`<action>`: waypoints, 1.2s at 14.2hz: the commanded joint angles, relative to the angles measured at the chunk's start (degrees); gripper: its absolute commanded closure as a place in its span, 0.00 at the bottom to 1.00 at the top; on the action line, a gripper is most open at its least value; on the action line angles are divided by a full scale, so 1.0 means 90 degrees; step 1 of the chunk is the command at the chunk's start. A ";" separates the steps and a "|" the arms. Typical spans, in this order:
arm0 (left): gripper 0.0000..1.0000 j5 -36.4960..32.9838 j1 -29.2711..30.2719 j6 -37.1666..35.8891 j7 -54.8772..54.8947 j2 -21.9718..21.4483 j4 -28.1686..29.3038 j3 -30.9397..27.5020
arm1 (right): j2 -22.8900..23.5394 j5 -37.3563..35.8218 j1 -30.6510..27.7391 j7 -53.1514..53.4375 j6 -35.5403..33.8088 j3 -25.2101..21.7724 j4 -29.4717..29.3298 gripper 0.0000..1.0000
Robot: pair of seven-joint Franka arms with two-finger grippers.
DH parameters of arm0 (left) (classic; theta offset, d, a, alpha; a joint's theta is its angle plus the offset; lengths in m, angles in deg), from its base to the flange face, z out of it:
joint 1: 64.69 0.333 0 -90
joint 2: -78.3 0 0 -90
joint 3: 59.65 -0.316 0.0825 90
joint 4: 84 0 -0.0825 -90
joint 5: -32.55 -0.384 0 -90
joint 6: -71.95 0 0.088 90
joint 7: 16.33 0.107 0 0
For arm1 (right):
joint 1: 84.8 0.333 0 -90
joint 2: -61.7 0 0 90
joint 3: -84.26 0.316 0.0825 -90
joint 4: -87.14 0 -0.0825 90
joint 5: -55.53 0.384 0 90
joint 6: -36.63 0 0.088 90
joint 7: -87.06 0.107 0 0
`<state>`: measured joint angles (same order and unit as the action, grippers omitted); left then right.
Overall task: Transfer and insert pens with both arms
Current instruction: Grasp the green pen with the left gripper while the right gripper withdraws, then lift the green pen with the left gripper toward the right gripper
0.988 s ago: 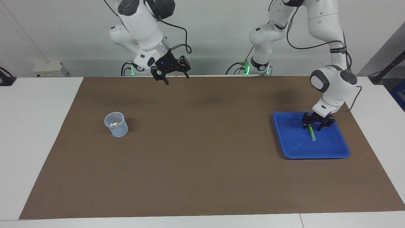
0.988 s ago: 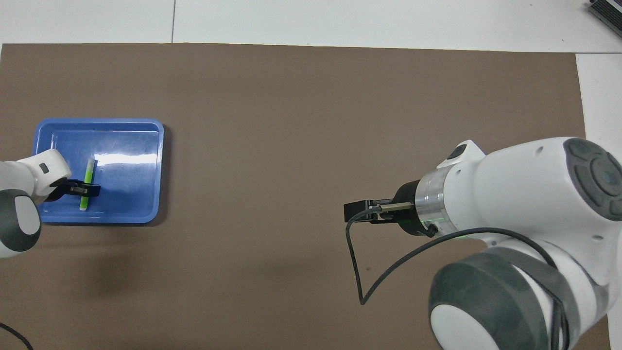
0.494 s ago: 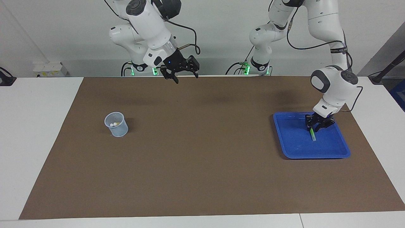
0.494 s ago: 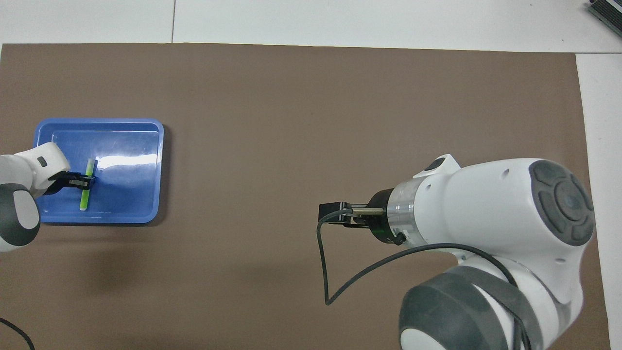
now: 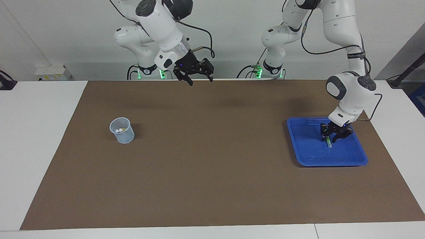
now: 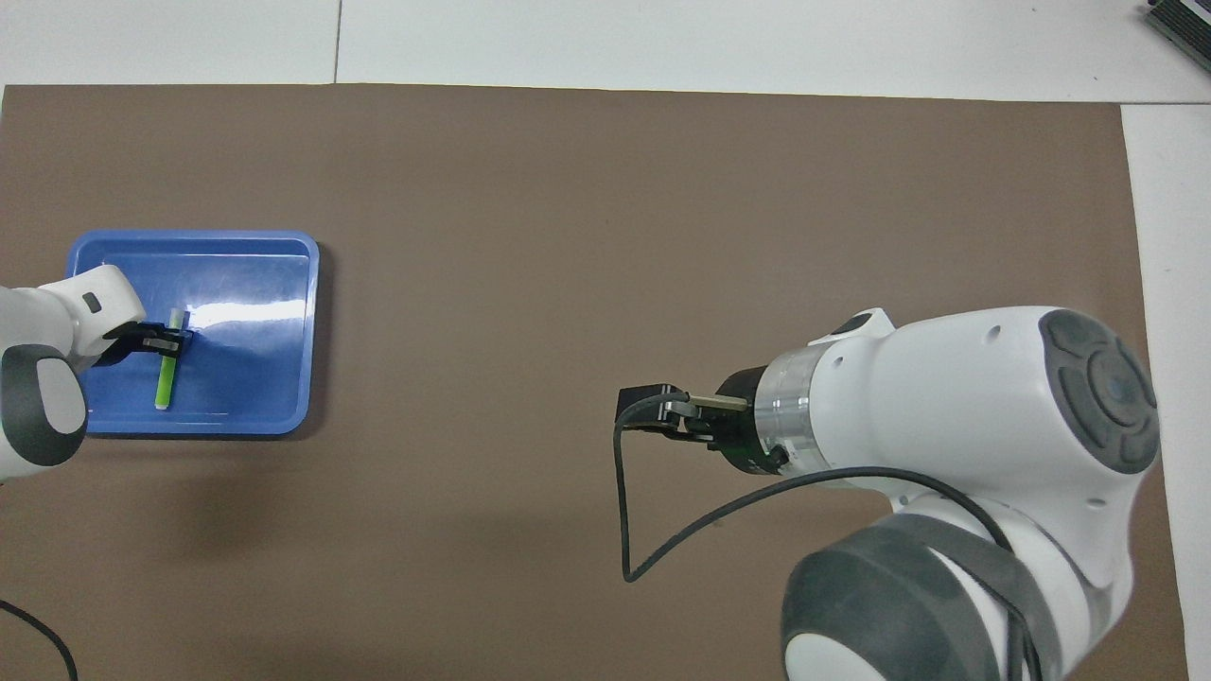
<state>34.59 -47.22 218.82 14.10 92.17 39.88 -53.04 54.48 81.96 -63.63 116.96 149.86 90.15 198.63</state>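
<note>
Green pen [image 5: 328, 140] in blue tray [image 5: 308, 156], right of facing frame. Left end effector [image 5: 333, 136] down at pen, fingers either side; clamped or not: can't tell. Right end effector [image 5: 198, 79] raised upper centre, fingers apart, empty. Clear cup [image 5: 122, 130] left of frame.

My two arms are glossy white with rounded grey joint caps. Each ends in a black skeletal hand, the left hand [image 5: 333, 136] and the right hand [image 5: 198, 77]. Black cables loop off both wrists.
</note>
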 commanded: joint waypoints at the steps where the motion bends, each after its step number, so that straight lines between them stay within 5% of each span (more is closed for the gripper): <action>1: 0.68 -0.0090 -0.0075 0.0136 -0.0080 0.0169 -0.0122 -0.0061 | -0.0193 0.0207 -0.0038 0.0047 0.0144 0.0009 0.0229 0.00; 3: 1.00 -0.0090 -0.0066 0.0136 -0.0080 0.0169 -0.0113 -0.0061 | -0.0203 0.0217 -0.0038 0.0047 0.0144 0.0009 0.0229 0.00; 10: 1.00 -0.0090 -0.0056 -0.0097 -0.0187 0.0139 -0.0142 -0.0071 | -0.0193 0.0217 -0.0047 0.0057 0.0144 0.0009 0.0229 0.00; 17: 1.00 -0.0100 -0.0251 -0.3035 -0.2158 -0.0133 -0.1713 -0.0022 | -0.0193 0.0217 -0.0057 0.0047 0.0144 0.0009 0.0229 0.00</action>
<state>34.59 -48.26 196.88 -0.55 91.96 27.25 -52.94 54.46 82.15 -63.65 116.97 149.98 90.12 198.75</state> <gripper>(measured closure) 0.833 0.000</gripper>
